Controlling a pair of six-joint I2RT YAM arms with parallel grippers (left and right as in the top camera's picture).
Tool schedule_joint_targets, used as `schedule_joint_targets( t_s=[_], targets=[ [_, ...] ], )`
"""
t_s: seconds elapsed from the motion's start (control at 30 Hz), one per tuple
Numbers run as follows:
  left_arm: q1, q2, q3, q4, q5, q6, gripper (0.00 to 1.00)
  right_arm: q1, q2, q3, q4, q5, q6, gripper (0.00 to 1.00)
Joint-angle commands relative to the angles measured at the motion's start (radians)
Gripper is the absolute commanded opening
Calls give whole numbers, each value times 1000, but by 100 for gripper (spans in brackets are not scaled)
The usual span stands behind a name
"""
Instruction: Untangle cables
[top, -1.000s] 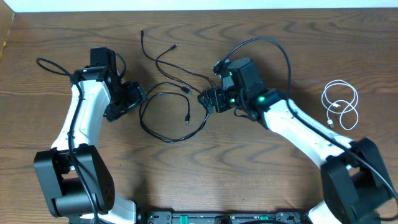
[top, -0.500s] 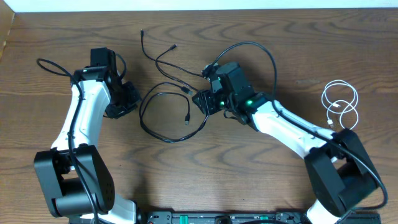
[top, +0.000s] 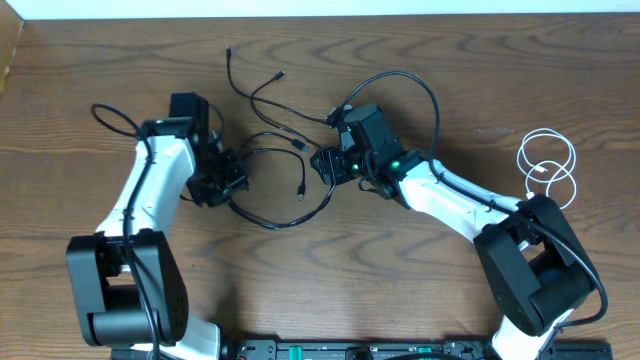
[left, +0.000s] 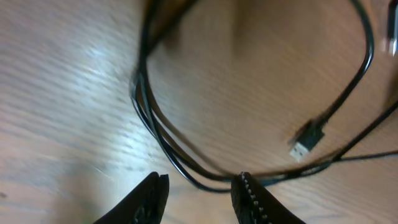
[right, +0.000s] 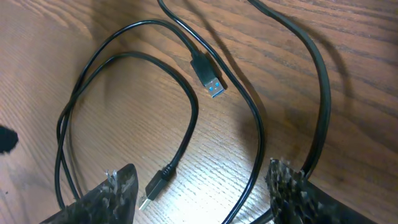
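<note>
Cables (right: 208, 74) lie between left gripper (left: 202, 186) and right gripper (right: 202, 180), both spread, gripping nothing; black, thin, looped, plug-ended.

Our surroundings: a brown wooden worktop and what borders it.

We see the worktop (top: 330, 290) filling nearly the whole overhead view, its dark grain running left to right, and it looks paler and glossier in the left wrist view. Along its far edge we make out a narrow white strip (top: 320, 8). At the near edge lies a black rail (top: 360, 351) with small green marks. At the far left corner a tan surface (top: 6, 50) shows, which we cannot identify.
</note>
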Motion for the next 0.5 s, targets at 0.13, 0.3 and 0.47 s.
schedule_joint_targets(
  t_s=[0.13,0.3,0.47],
  targets=[
    [-91,6,-102,27,22,-140,46,10,14,-1,6,11,10,67],
    [-128,6,-144,56,22,-148,49,10,14,-1,6,11,10,68],
    [-151,6,-146,68,19,-168,49,11,14,-1,6,11,16,69]
  ],
)
